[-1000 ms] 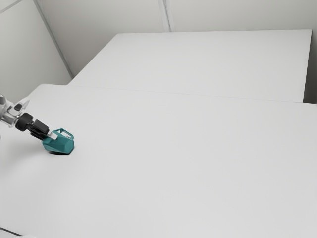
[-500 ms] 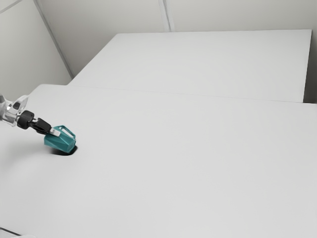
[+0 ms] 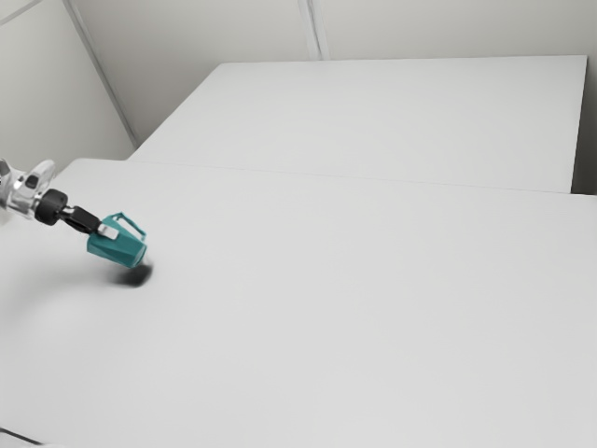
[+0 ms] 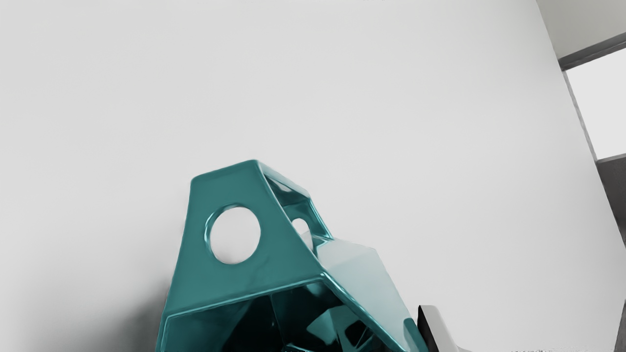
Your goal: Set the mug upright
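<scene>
The claw is closed on the teal mug and bears it just above the white worktop. In the exterior view a dark shadow lies on the worktop below the mug. Mug and claw are over the part of the worktop toward the exterior view's left, on the near side of its far left corner and well apart from its right-hand part. The arm comes in from the exterior view's left and slopes down to the mug.

The mug is tilted, not upright. Its handle is on the upper side in the exterior view, and its base end points down and toward that view's right.

In the wrist view the open mouth of the mug faces the hand, its inside dark and glossy. The handle's flat face has a round hole through it. A fingertip, pale with a black edge, is at the mug's outer wall; the other contact is hidden in this view.

Beyond the worktop's far edge, the exterior view shows a second white surface, with pale walls behind it. A thin dark line crosses the near corner at the exterior view's left.
</scene>
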{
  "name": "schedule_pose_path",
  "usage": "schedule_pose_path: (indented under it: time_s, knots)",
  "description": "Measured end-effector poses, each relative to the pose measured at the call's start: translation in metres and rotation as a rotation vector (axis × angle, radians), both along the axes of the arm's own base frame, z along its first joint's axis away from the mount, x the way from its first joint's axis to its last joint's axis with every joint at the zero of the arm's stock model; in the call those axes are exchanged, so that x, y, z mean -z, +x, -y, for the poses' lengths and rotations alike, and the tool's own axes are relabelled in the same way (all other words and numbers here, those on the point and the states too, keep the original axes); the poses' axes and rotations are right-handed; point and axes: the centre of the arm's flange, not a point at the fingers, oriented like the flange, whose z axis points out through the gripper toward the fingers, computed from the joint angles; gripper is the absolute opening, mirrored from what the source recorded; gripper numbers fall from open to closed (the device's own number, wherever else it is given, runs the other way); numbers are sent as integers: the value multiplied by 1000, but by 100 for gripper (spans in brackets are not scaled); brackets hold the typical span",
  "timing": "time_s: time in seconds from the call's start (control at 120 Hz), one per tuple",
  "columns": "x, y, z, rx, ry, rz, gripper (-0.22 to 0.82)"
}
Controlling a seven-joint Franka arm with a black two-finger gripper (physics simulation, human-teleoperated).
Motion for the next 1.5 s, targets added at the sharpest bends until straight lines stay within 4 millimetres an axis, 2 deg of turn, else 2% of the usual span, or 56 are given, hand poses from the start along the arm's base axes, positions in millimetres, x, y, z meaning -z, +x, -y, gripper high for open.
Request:
schedule_pose_path:
  time_s: [0.092, 0.208, 0.558, 0.692, 0.942, 1.1, 1.375, 1.5]
  knots:
    - [-24, 23, 38, 92, 76, 7, -18]
    - [-35, 44, 75, 180, 196, -15, -18]
    - [-35, 108, 184, 350, 581, -43, -18]
    - [-27, 121, 216, 357, 687, -41, -18]
    - [-7, 136, 255, 308, 820, 7, -18]
    - [-3, 147, 283, 284, 896, 69, -18]
    - [-2, 156, 293, 220, 961, 113, -18]
    - [8, 159, 293, 197, 966, 103, -18]
